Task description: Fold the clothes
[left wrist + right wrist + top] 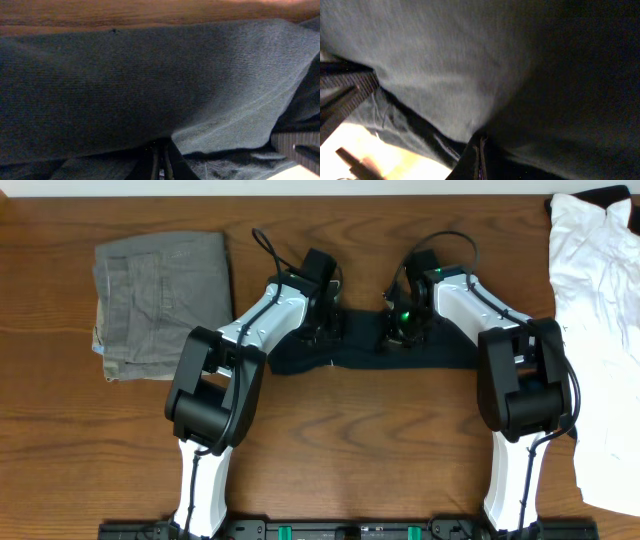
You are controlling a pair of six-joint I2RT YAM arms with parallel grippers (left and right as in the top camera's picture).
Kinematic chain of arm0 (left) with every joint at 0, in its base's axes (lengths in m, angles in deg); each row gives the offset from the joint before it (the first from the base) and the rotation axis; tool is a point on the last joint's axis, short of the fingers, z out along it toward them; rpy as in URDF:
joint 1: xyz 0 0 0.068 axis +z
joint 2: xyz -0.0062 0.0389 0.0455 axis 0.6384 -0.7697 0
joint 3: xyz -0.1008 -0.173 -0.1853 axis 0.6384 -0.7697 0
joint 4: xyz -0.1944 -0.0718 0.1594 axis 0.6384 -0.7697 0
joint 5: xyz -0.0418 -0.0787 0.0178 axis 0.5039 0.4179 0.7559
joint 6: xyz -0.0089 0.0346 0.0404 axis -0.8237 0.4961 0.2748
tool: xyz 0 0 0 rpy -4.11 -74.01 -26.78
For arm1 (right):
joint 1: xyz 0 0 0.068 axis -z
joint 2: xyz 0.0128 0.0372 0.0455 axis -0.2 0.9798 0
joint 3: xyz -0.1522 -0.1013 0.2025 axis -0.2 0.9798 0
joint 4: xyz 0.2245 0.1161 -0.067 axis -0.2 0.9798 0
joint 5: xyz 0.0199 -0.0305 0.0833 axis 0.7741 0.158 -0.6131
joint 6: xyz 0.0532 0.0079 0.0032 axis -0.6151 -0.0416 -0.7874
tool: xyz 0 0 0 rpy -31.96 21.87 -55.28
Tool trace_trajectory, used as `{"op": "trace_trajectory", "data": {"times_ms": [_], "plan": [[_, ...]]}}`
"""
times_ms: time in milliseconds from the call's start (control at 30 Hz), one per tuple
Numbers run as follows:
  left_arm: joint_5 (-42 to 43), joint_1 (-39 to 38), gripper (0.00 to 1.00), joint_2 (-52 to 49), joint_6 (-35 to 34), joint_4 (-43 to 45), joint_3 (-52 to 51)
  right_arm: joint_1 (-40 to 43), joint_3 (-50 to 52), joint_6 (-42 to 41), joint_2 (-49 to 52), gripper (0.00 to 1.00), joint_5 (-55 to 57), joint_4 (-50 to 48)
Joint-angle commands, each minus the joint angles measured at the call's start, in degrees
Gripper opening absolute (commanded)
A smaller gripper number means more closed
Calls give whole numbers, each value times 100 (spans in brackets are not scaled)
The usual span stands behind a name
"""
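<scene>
Prob. robot lab bench: wood-grain table (pixel 340 450), 2 arms (pixel 215 385) on a rail (pixel 350 529) at its edge; folded grey garment (pixel 160 300) left of left gripper (pixel 325 330), white pile (pixel 600 330) right of right gripper (pixel 393 330).

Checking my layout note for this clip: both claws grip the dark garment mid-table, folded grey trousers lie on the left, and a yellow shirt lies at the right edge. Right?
No: the shirt is white, not yellow, as the overhead view shows. Otherwise right: the left claw and right claw grip the dark garment mid-table, and folded grey trousers lie on the left.
</scene>
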Motion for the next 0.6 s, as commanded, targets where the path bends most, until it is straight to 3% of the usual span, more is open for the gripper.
{"op": "trace_trajectory", "data": {"times_ms": [0,200,467,567], "plan": [[-308,-11,8,-219,-31,-57,-94,-39,63,0,94,2,-293,105],[-308,-11,7,-219,-31,-57,-94,173,63,190,94,3,-739,345],[-308,-11,7,-219,-31,-55,-94,308,63,361,94,3,-39,643],[-308,-11,8,-219,-31,-57,-94,339,-35,776,66,2,-675,555]]}}
